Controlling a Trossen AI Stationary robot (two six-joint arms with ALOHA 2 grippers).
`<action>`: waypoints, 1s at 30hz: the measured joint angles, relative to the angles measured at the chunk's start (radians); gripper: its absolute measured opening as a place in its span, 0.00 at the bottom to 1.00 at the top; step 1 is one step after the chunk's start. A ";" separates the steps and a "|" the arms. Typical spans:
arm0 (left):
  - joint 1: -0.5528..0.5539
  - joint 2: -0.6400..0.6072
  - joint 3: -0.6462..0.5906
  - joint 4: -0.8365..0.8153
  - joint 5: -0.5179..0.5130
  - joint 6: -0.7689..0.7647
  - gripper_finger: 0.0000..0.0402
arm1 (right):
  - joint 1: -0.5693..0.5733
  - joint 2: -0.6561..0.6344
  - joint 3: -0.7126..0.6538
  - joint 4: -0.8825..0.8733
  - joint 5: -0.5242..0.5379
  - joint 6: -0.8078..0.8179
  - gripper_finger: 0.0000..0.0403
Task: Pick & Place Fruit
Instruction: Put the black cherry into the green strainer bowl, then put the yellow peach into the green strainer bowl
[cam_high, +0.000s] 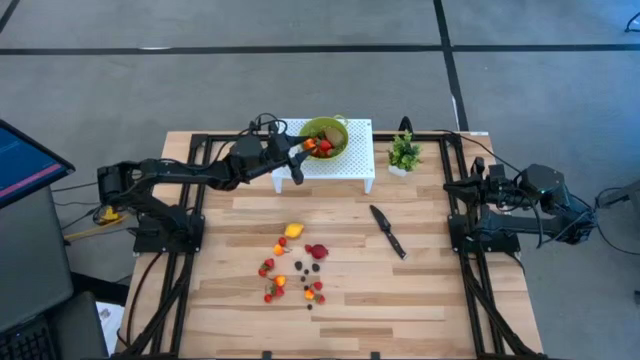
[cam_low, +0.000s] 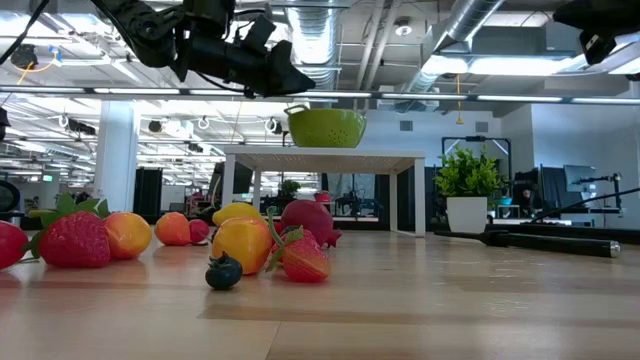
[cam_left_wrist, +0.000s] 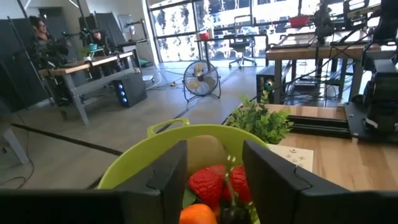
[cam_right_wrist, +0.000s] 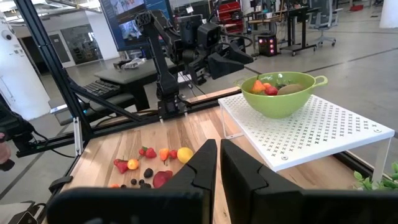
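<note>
the left arm reaches across the surface (cam_high: 420, 290), its left hand (cam_high: 303, 150) poised at the rim of the green colander (cam_high: 335, 128) on the white rack (cam_high: 350, 165), fingers (cam_left_wrist: 168, 171) apart around nothing. strawberries (cam_left_wrist: 208, 183) and an orange fruit lie in the colander just beyond the fingertips. more fruit (cam_high: 295, 270) sits scattered mid-surface. the right hand (cam_right_wrist: 219, 163), fingers together, waits at the right edge.

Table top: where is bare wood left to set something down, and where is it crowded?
Bare wood lies between the fruit cluster and the black knife, and along the near edge of the table. The white stand is crowded: the green bowl sits there with the left claw over it. The right claw waits at the right edge.
</note>
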 joint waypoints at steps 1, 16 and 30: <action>0.000 0.000 0.000 0.000 0.000 0.004 0.38 | 0.000 0.000 0.000 0.000 0.000 0.000 0.04; -0.088 -0.072 0.000 -0.045 0.046 0.005 0.43 | 0.000 0.000 0.000 0.000 0.000 0.000 0.04; -0.350 -0.239 0.000 -0.340 0.055 0.004 0.40 | 0.000 0.000 0.000 0.000 0.000 0.000 0.04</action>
